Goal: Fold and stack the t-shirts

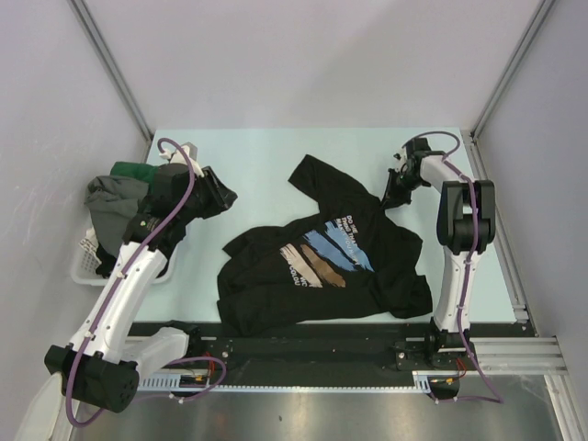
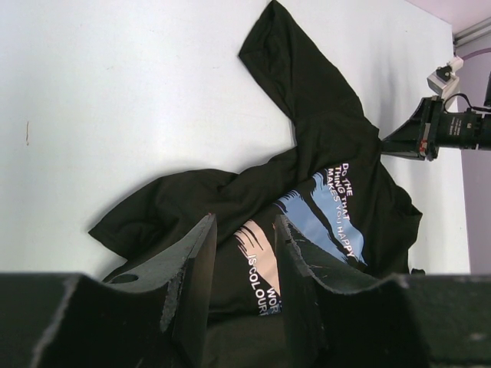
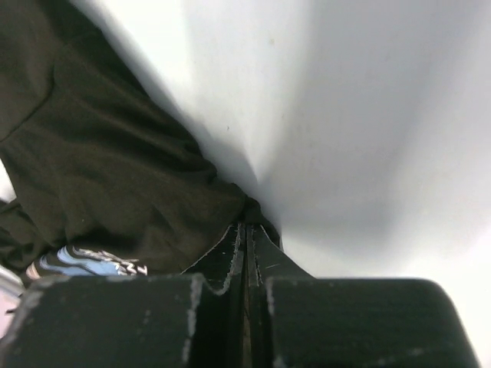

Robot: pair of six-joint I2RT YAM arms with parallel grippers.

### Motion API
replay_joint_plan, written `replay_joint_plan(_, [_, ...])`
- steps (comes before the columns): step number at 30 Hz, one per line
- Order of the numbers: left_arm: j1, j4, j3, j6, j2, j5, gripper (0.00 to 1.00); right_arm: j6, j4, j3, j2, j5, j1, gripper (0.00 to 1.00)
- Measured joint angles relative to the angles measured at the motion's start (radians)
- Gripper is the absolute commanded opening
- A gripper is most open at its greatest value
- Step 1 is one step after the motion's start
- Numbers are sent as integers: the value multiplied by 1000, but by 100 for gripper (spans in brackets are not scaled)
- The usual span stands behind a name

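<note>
Cloth nearest you: the black t-shirt (image 1: pixel 322 262) lies crumpled and print side up in the middle of the desk (image 1: pixel 248 156). Its near edge is close to the arm bases, and blue, brown and white strokes show on the chest. To its left, your left hand (image 2: pixel 242 226) hangs above the desk beside the shirt, fingers partly spread with nothing between them. Left of that arm, the white basket (image 1: pixel 84 268) sits at the desk's left edge, heaped with a grey shirt (image 1: pixel 110 207) and a dark green shirt (image 1: pixel 133 172). Farther back on the right, your right hand (image 3: pixel 247 230) is pressed together, pinching the black t-shirt's right edge low at the desk. The cloth bunches to a point at the tips. One sleeve stretches away toward the far side.
</note>
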Motion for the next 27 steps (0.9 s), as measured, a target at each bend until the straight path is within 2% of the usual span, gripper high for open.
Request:
replay_joint_plan(13, [0, -1, 0, 0, 0, -1, 41, -51, -44, 257, 125, 144, -16, 0])
replay_joint_plan(27, [-1, -24, 0, 10, 0, -8, 41, -57, -74, 437, 235, 161, -130, 0])
